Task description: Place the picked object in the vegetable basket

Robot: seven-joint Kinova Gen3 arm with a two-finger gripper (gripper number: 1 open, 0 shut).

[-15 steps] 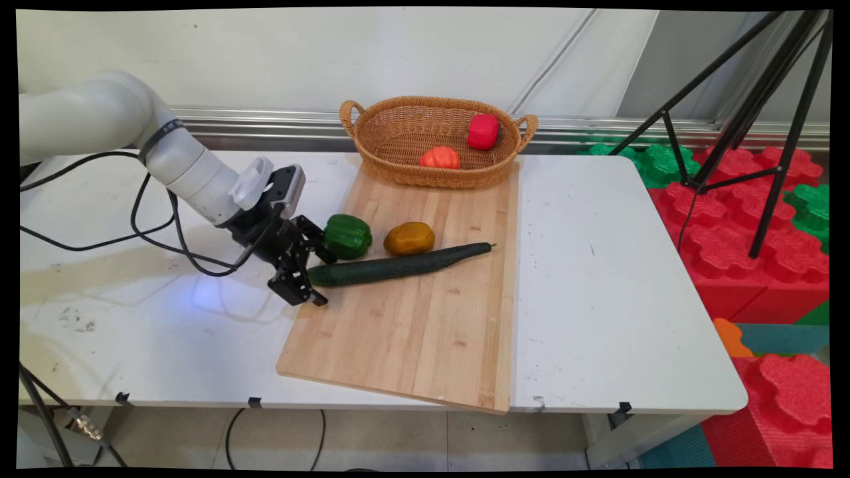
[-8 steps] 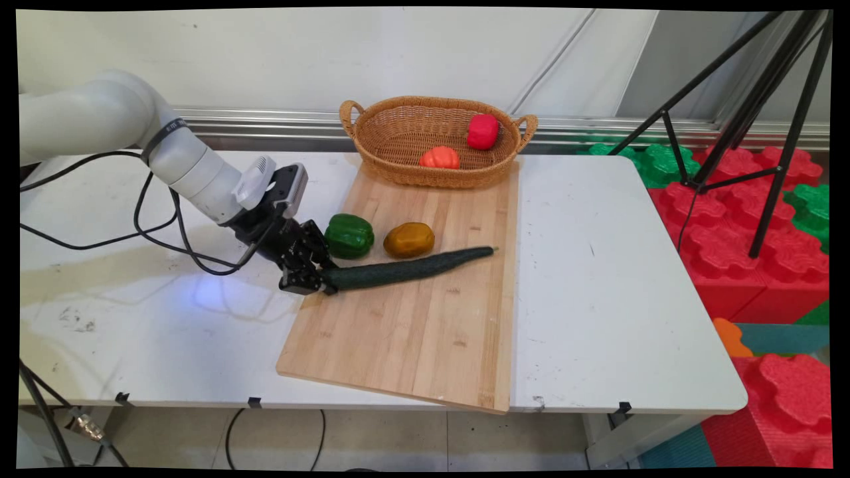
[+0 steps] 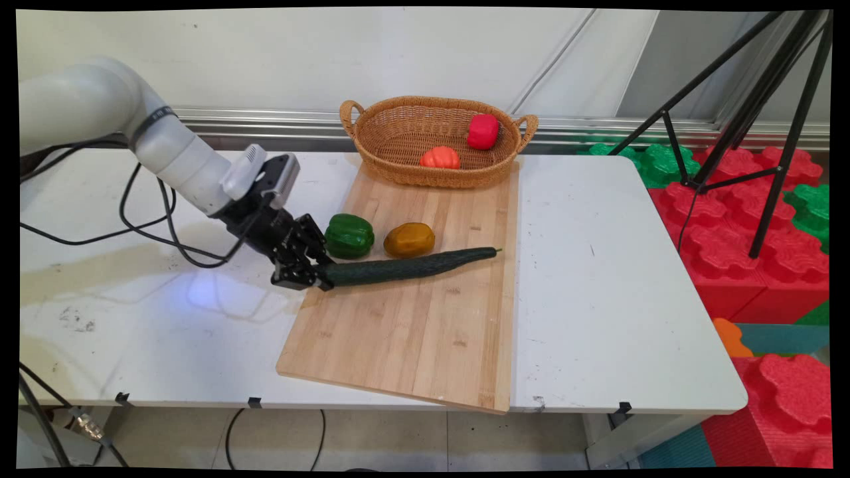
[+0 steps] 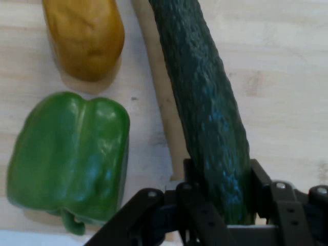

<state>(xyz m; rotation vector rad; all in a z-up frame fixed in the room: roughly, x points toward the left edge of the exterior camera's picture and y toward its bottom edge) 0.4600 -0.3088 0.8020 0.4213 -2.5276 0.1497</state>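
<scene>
fingers (image 4: pixel 192 177) clamp cucumber (image 3: pixel 405 267) end | green pepper (image 3: pixel 348 236) beside | cutting board (image 3: pixel 412 338)

Cucumber (image 3: pixel 408 266) lies on the board (image 3: pixel 412 345) before a pepper and a potato (image 3: pixel 348 236); basket (image 3: pixel 398 143) behind them.

White table (image 3: pixel 611 279) before a pale wall (image 3: pixel 265 53), black tripod (image 3: pixel 764 119) at right above red and green foam blocks (image 3: pixel 744 219)

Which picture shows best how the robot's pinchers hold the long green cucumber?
The hand view: the black end effector is shut on the long dark green cucumber, fingers pressing both sides of its end. The main view shows the whole cucumber, but the grip looks tiny there.
</scene>
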